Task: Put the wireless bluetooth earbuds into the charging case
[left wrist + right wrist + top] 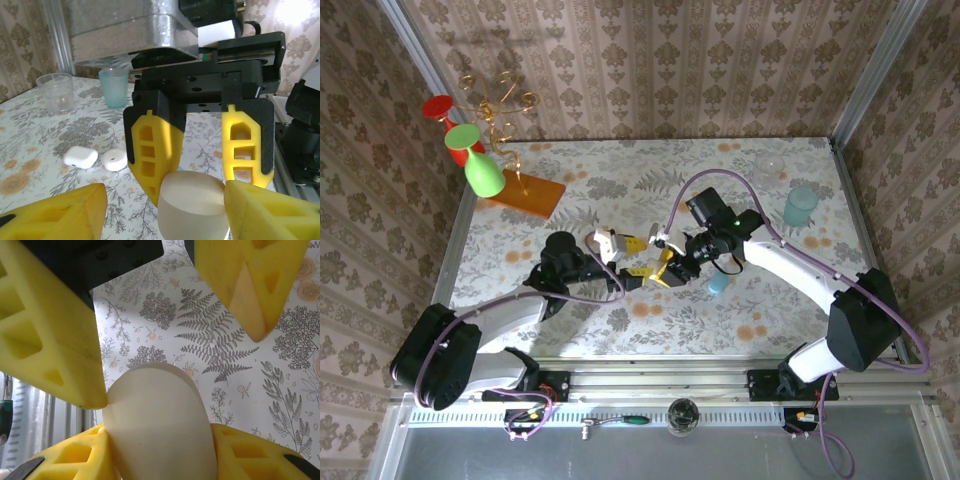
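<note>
Cream oval item [155, 400] pinched by right tool [159, 429], left tool [177, 371] spread around it

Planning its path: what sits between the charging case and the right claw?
A round white disc, seen in the left wrist view, beside the charging case.

both arms reach inward, grippers meeting tip to tip in the middle.
the left arm [500, 315] stretches from its base toward the centre, and the right arm [790, 265] bends in from the other side. the right gripper [157, 432] is clamped on a white rounded object [192, 205]. the left gripper [165, 200] stands parted around that object, one finger [55, 355] touching it and the other apart.
</note>
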Available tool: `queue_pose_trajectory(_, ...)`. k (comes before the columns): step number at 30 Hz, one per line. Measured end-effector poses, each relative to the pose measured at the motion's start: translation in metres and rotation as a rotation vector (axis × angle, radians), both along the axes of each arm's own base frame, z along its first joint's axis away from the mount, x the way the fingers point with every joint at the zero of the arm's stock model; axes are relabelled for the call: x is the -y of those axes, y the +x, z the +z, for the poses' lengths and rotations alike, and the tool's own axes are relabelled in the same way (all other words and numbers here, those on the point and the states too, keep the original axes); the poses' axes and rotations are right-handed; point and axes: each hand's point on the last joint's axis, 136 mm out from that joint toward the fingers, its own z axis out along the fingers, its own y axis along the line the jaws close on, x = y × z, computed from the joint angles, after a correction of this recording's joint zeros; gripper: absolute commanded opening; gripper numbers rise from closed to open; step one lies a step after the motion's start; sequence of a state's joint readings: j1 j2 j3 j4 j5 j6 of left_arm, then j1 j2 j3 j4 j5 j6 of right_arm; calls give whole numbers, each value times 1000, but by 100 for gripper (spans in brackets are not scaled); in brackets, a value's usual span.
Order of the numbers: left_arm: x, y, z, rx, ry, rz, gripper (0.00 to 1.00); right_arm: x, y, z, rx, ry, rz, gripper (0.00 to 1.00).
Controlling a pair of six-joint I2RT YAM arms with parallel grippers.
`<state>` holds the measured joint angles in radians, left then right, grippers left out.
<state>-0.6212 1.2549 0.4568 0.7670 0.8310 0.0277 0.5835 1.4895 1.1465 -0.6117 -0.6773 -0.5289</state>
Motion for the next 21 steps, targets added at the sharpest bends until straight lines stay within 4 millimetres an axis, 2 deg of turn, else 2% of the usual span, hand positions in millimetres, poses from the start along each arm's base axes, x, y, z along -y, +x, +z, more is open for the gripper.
queue_pose_trajectory(16,4,-14,-8,-34,36,-79,49,-2,0,6,3,13,6,33)
queue_pose_trajectory(21,4,-15,-8,-33,37,-88,37,-1,-1,7,-5,10,6,34)
